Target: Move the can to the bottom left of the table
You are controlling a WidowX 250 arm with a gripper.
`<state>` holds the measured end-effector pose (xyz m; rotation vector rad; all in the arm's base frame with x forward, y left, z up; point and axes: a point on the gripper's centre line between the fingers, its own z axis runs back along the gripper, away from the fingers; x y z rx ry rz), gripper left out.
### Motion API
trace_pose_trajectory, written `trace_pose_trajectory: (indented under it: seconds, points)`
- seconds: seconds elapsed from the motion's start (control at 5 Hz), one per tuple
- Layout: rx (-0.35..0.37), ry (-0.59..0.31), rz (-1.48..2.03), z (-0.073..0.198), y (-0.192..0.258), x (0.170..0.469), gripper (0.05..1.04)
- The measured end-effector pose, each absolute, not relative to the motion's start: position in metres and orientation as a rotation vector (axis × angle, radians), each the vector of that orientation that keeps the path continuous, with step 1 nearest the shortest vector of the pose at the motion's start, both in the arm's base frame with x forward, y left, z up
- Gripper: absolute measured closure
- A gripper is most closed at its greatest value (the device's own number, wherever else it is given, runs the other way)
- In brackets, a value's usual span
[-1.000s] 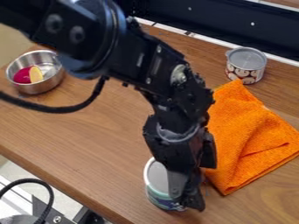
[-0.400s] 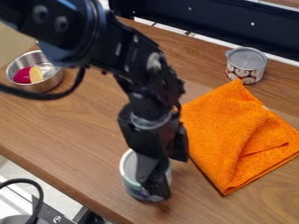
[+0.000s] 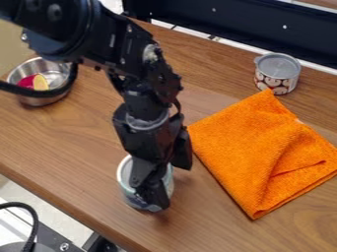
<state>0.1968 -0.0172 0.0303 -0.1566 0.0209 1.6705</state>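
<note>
Black 2-finger gripper [image 3: 151, 190]: jaws look clamped on the pale cylindrical metal can with a teal-blue label [image 3: 133, 196], can directly under them. Can't tell if its base touches the brown wooden table [image 3: 66, 142]. Risk 1: table edge runs near, below-left of jaws; overshoot that way could leave the can overhanging, then off it goes. Risk 2: letting go high or tilted could topple it and roll it over that edge. Risk 3: a finger snagging on the can while opening could drag it. Orange fabric cloth [image 3: 263, 152], right of jaws, minor hazard.
</note>
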Motion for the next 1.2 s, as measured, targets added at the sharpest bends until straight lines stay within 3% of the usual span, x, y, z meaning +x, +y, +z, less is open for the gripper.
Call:
trace_pose_trajectory:
  seconds: [0.4, 1.2]
  points:
    - [-0.177, -0.009, 1.701, 0.030, 0.011, 0.199, 0.086]
    - [-0.141, -0.096, 1.744, 0.029, 0.077, 0.190, 0.086]
